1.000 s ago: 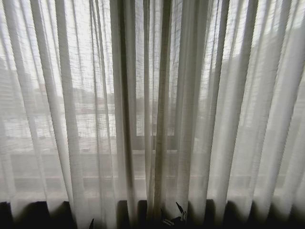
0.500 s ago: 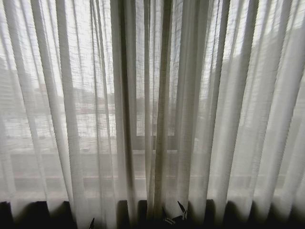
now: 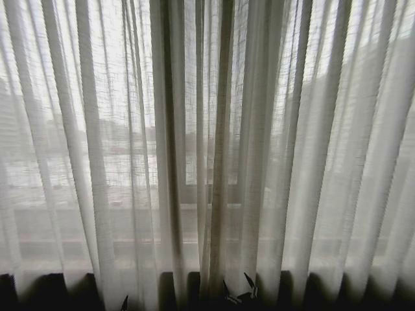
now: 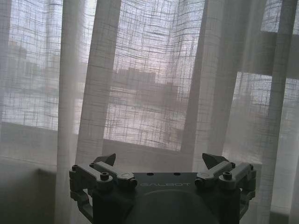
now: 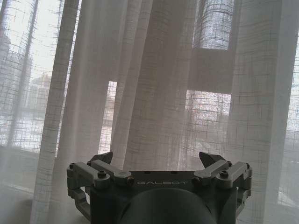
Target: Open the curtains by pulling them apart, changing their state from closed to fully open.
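Note:
The curtains hang closed across the whole head view: the left panel [image 3: 84, 149] and the right panel [image 3: 324, 149] meet in darker bunched folds near the middle [image 3: 211, 162]. My right gripper [image 3: 240, 289] pokes up at the bottom edge just right of those middle folds, open, a short way in front of the fabric [image 5: 154, 93] with nothing between its fingers [image 5: 103, 158]. My left gripper [image 3: 124, 302] barely shows at the bottom left of centre; in the left wrist view it [image 4: 159, 161] stands open, facing pleats of the left panel [image 4: 100, 84], holding nothing.
Through the sheer fabric a horizontal window bar [image 3: 194, 214] and buildings outside show faintly. A dark band [image 3: 52, 291] runs along the bottom below the curtain hems. A window frame bar [image 5: 210, 65] shades the cloth in the right wrist view.
The right gripper's fingertips have crept slightly to the right at the bottom of the head view. The curtains hang as before, and the left gripper tip has not moved.

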You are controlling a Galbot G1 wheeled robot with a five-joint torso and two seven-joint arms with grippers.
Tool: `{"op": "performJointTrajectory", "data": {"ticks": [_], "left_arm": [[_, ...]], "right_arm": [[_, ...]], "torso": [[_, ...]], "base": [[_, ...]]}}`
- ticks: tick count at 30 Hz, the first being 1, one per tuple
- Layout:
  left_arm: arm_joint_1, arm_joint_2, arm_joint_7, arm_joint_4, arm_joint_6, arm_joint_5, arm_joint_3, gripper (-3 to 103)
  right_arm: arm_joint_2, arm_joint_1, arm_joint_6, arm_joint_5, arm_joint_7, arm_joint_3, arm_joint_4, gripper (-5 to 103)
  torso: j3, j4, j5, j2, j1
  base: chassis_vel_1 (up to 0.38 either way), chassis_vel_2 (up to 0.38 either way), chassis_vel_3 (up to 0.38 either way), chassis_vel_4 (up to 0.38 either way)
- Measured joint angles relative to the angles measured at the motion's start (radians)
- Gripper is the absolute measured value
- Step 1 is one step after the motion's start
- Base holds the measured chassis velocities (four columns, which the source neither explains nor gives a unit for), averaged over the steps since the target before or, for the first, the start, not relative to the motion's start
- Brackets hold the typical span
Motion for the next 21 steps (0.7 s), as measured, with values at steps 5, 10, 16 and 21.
{"op": "performJointTrajectory", "data": {"ticks": [5,10,16,21], "left_arm": [[0.001,-0.004,0.000,-0.002,0.000,0.003,0.002,100],[0.001,-0.004,0.000,-0.002,0.000,0.006,0.003,100],[0.000,-0.003,0.000,-0.002,0.000,0.007,0.005,100],[-0.003,-0.003,0.000,-0.001,0.000,0.007,0.006,100]], "right_arm": [[0.000,0.001,0.001,0.003,-0.002,0.003,-0.002,100],[0.000,0.000,0.003,0.004,-0.005,0.011,-0.005,100],[0.000,-0.001,0.004,0.008,-0.007,0.017,-0.008,100],[0.000,0.001,0.004,0.008,-0.007,0.017,-0.009,100]], "torso": [[0.000,0.0000,0.0000,0.000,0.000],[0.000,0.0000,0.0000,0.000,0.000],[0.000,0.0000,-0.0001,0.000,0.000],[0.000,0.0000,0.0000,0.000,0.000]], "base": [[0.000,0.000,0.000,0.000],[0.000,0.000,0.000,0.000],[-0.019,-0.032,0.028,0.035],[-0.091,-0.088,0.093,0.101]]}}
